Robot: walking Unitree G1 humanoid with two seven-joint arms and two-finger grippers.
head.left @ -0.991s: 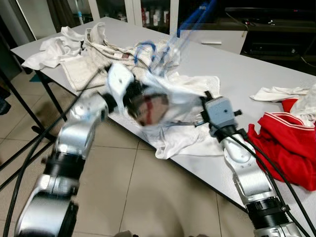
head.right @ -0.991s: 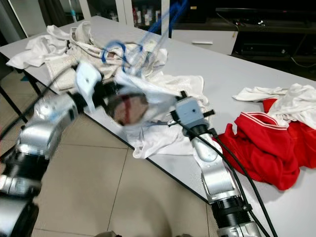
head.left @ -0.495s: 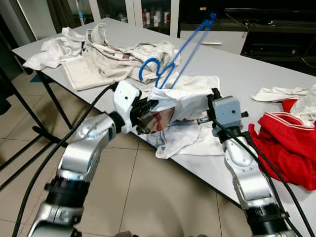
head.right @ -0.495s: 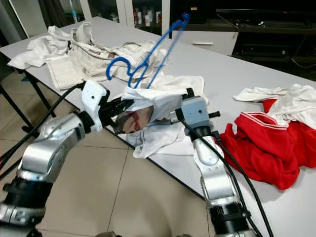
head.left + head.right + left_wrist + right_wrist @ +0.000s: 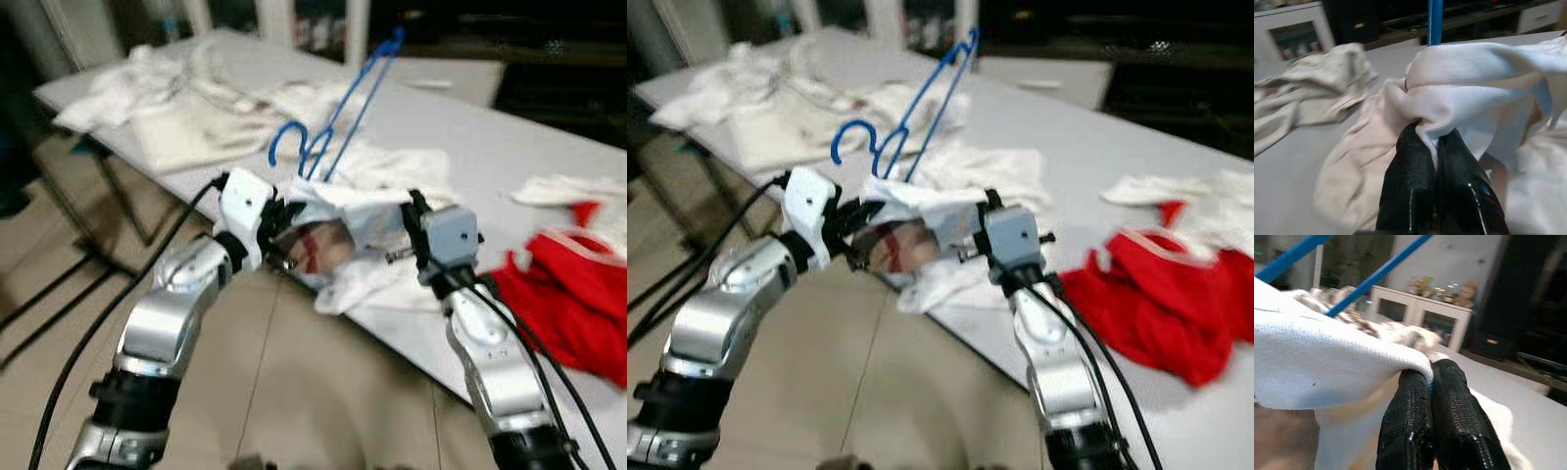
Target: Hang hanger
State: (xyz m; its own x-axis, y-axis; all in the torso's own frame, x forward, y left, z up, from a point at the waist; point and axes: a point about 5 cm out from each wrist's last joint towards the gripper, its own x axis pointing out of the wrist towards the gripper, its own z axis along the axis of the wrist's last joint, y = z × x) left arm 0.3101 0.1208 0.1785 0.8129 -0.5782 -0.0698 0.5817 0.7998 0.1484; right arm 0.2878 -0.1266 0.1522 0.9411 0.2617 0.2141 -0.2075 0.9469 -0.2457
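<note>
A white shirt is stretched between my two grippers over the table's front edge, with a reddish print on its underside. A blue hanger sticks up out of the shirt, its hook towards my left and its bars rising to the far side. My left gripper is shut on the shirt's left end, and in the left wrist view its fingertips pinch a fold of white fabric. My right gripper is shut on the right end, its fingertips clamped on the hem under the blue bars.
The grey table runs from far left to near right. A heap of cream clothes lies at its far left, a red garment and a white one at its right. Tiled floor lies below my arms.
A second ago my left arm and the shirt were a blur of motion. They have since steadied, with the shirt held between both grippers. The camera has shifted slightly and the picture has softened.
</note>
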